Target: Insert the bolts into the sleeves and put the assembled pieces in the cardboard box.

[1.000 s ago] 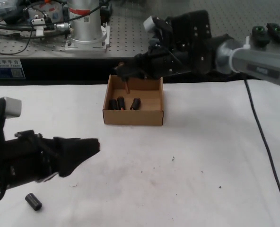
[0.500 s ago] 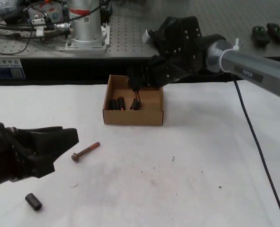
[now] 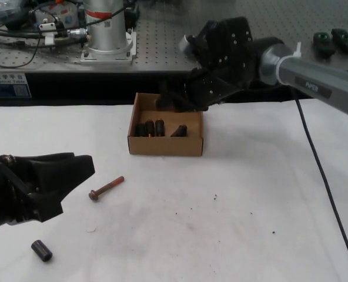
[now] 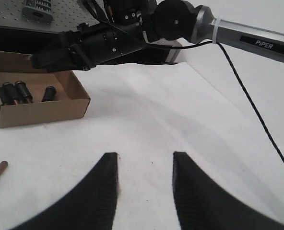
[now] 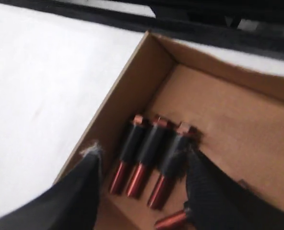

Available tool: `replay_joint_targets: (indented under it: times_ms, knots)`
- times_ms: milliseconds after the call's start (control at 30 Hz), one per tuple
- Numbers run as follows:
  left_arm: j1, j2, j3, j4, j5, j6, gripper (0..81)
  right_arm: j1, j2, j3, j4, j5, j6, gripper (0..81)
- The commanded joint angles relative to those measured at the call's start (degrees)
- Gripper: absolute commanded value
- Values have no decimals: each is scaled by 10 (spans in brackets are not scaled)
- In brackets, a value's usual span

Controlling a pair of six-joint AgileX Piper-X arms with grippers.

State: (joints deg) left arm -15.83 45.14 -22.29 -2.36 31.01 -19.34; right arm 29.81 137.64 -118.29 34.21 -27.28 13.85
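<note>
The cardboard box (image 3: 165,147) stands at the far middle of the white bench and holds several assembled pieces (image 3: 156,128), black sleeves on copper bolts. My right gripper (image 3: 163,100) hovers open over the box's back edge, and between its fingers three assembled pieces (image 5: 149,148) lie side by side. A fourth piece (image 5: 173,220) lies apart from them. A loose copper bolt (image 3: 106,188) lies on the cloth in front of the box. A loose black sleeve (image 3: 42,251) lies near the front left. My left gripper (image 3: 80,176) sits open and empty just left of the bolt.
A metal breadboard table (image 3: 162,41) with a post and cables runs behind the box. A black cable (image 3: 321,164) trails down the right side of the cloth. In the left wrist view the box (image 4: 41,112) and the right gripper (image 4: 41,60) sit far ahead.
The right gripper let go of an assembled piece, which now lies in the box with the others. The left gripper pulled back to the left, uncovering the loose bolt on the cloth.
</note>
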Motion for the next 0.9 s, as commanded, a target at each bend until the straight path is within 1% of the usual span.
replay_joint_targets:
  times_ms: [0,67,133,200,333,400,500,667,800,867]
  knots:
    - [1,-5,-4,-7,1,8,279,25,-43,-12,86,-11,-50,373]
    - [1,-5,-4,-7,1,8,279,48,-44,-12,110,1,-58,373]
    - [1,-9,-4,-7,1,8,279,74,-44,-12,135,28,-55,373]
    - [1,-19,-4,-7,1,4,279,102,-44,-12,160,83,-25,373]
    - [1,-62,-4,-7,-1,-4,279,140,-44,-12,173,139,63,373]
    - [1,-91,-4,-7,-21,-4,279,152,-44,-12,173,152,96,373]
    - [1,-135,-4,-2,-39,-4,279,166,-43,-12,175,152,159,368]
    - [1,-193,-6,40,-39,-4,279,181,-43,-7,183,163,246,295]
    - [1,-237,-16,99,-40,-4,279,189,-43,-7,176,171,312,297]
    - [1,-254,-26,135,-55,-4,279,192,-43,-7,178,181,352,297]
